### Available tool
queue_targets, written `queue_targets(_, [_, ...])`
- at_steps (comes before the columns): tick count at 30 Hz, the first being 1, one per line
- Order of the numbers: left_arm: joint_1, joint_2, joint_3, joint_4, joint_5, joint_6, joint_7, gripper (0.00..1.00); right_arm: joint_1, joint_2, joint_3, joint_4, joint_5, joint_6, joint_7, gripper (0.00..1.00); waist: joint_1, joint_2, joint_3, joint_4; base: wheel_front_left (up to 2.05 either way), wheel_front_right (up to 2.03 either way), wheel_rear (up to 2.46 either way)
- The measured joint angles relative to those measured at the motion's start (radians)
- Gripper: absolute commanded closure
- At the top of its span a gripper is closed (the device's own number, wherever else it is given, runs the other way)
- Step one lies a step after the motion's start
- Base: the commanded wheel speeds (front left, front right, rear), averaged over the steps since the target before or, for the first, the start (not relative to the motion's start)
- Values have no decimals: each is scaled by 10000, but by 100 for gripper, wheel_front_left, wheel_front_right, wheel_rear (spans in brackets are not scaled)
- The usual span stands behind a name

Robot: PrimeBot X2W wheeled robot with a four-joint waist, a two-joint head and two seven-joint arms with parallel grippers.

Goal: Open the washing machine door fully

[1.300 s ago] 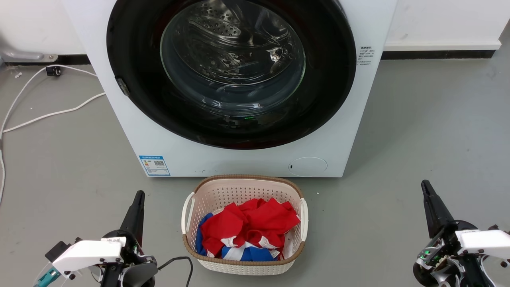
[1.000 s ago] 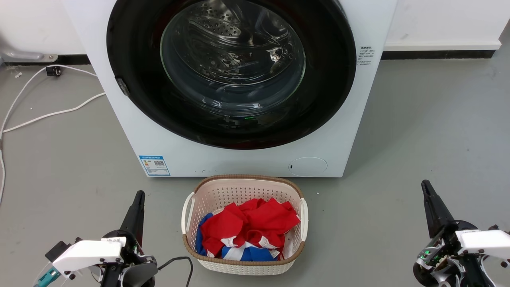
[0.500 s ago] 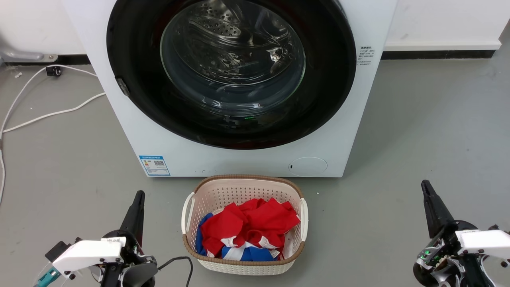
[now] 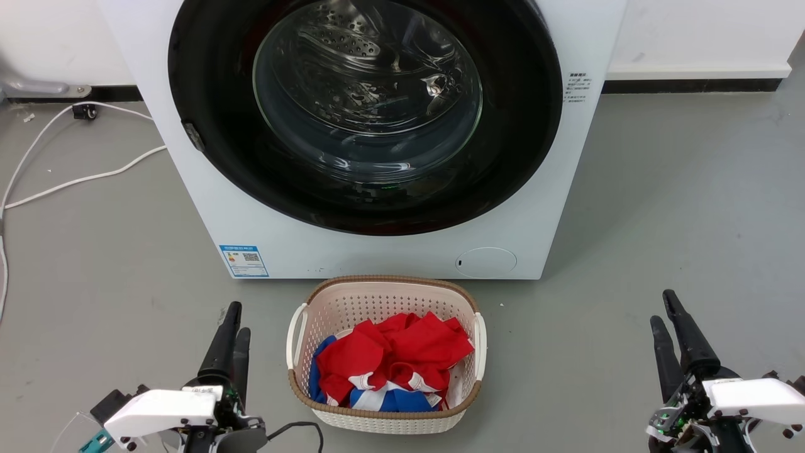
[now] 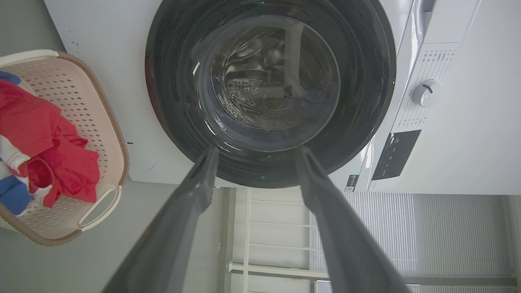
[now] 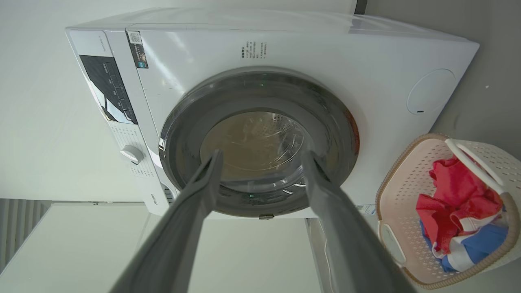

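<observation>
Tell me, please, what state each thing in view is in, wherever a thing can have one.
Door: shut, flush against the washing machine.
Round flap: shut.
Basket: upright on the floor, holding clothes.
Left end effector: open, empty.
Right end effector: open, empty.

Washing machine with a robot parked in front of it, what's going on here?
A two-armed robot faces the washing machine, whose round black door is shut flat against the front. The left gripper and right gripper hang low, fingers apart and holding nothing, one on each side of a laundry basket of red and blue clothes. Neither touches the door, so opening it has not yet begun.
</observation>
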Motion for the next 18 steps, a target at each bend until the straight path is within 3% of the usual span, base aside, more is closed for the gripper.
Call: queue_targets(18, [-59, 42, -598, -947, 3883, -2, -748, 0, 43, -25, 238, -828, -3705, 0, -756, 0, 0, 0, 17, 18, 0, 0, 0])
